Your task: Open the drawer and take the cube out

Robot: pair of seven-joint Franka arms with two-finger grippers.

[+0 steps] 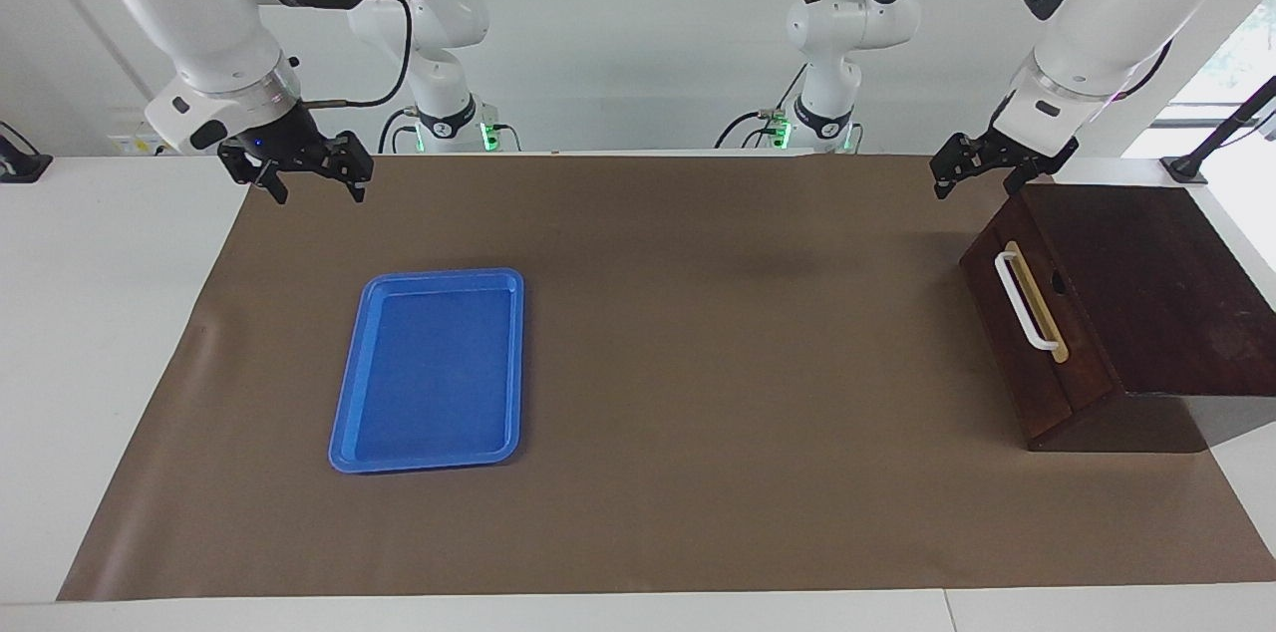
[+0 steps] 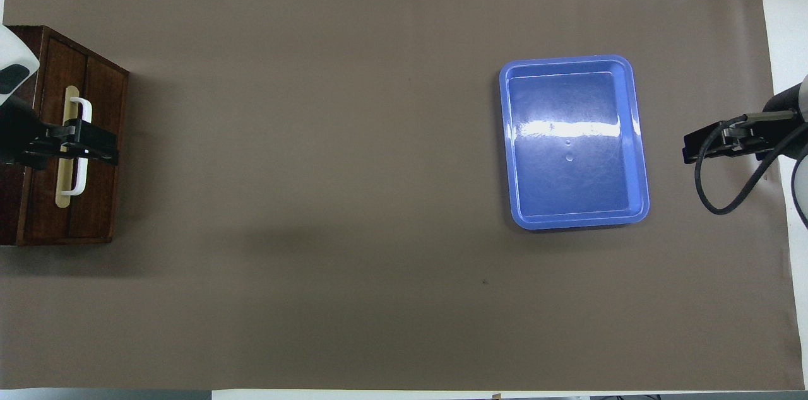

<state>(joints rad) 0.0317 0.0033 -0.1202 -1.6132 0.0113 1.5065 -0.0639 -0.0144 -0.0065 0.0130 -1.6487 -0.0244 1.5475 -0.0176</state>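
Note:
The dark brown flat-topped box stands at the left arm's end of the table. Its drawer (image 1: 1037,343) is shut, and the white bar handle (image 1: 1027,303) on its tan strip faces the middle of the table. The drawer (image 2: 95,103) and handle (image 2: 77,182) also show in the overhead view. The yellow cube is hidden. My left gripper (image 1: 979,181) is open and raised, touching nothing; in the overhead view it (image 2: 85,146) lies over the handle. My right gripper (image 1: 317,185) is open and empty, raised over the mat's edge at the right arm's end (image 2: 710,146).
An empty blue tray (image 1: 429,368) lies on the brown mat (image 1: 698,363) toward the right arm's end; it also shows in the overhead view (image 2: 571,185). White tabletop borders the mat on all sides.

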